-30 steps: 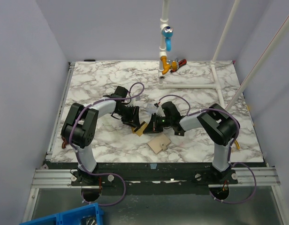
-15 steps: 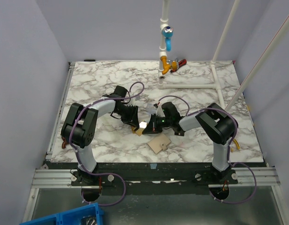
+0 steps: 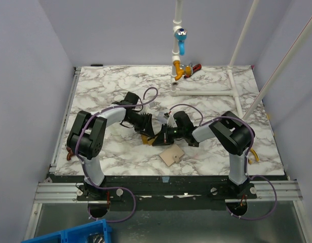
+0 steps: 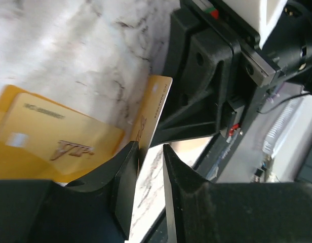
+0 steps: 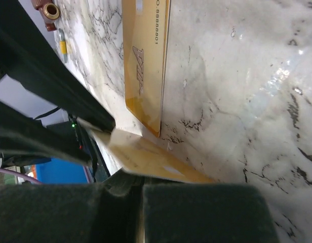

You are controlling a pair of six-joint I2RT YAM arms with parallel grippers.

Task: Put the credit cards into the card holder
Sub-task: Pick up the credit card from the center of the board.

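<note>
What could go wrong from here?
1. The right gripper pinches only an edge of the gold card. The thin card may pivot or slip when the left gripper bites.
2. Both grippers crowd the same spot, so fingers could collide.
3. The card holder lies unheld on the table and may slide when a card is pushed in.

The surface (image 3: 110, 86) is glossy and marble-patterned, white with grey veins, and throws reflections. The gold card (image 5: 146, 61) is smooth, shiny plastic with printed lettering. The paler card (image 5: 146, 159) has a softer satin sheen. The right gripper (image 5: 141, 190) has fuzzy, matt dark pads (image 5: 206, 212). The card holder (image 3: 171, 155) looks matt, tan and leather-like.
</note>
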